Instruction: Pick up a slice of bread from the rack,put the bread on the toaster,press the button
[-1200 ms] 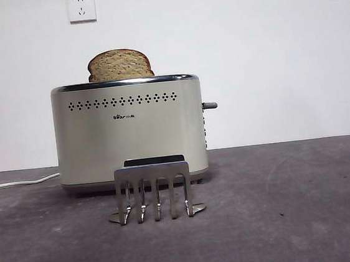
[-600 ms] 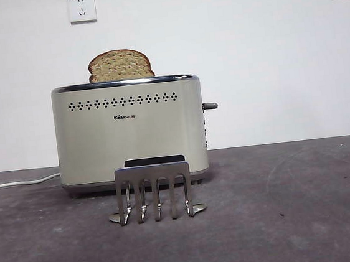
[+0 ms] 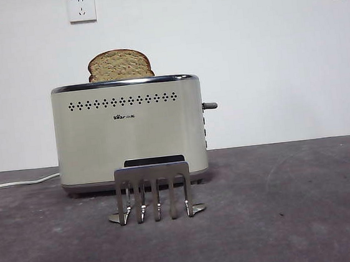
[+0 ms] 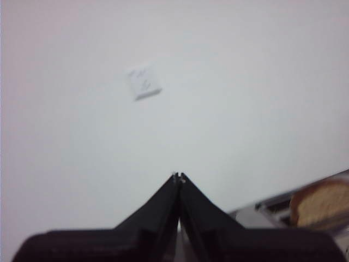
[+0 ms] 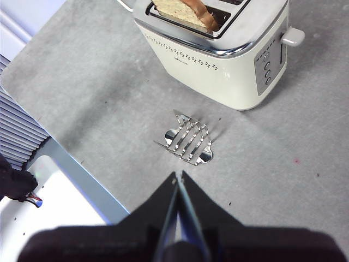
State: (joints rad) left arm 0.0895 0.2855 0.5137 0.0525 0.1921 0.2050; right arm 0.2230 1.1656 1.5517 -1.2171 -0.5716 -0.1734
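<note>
The slice of bread (image 3: pixel 120 65) stands upright in a slot of the toaster (image 3: pixel 129 132), and its domed top shows above the chrome rim, in the upper middle of the front view. The rack (image 3: pixel 154 192) holds no bread; it stands on the bench (image 3: pixel 297 218) just in front of the toaster, low in the frame. The button (image 3: pixel 210 105) sticks out from the narrow end at the right of the toaster and looks to be in its upper position, so I judge that pressing is the step not yet done.

The left pincer (image 4: pixel 178 177) is clenched on nothing and looks toward the wall; the bread is only at the lower right edge of its view. The right pincer (image 5: pixel 178 177) is also clenched and empty, high above the bench, with the rack beyond its tips and the toaster farther off.

The button is probably small, hard and smooth. It needs no grasp: a closed tip placed on its top face and pushed straight down should serve. A tip placed off the middle may slip off.
</note>
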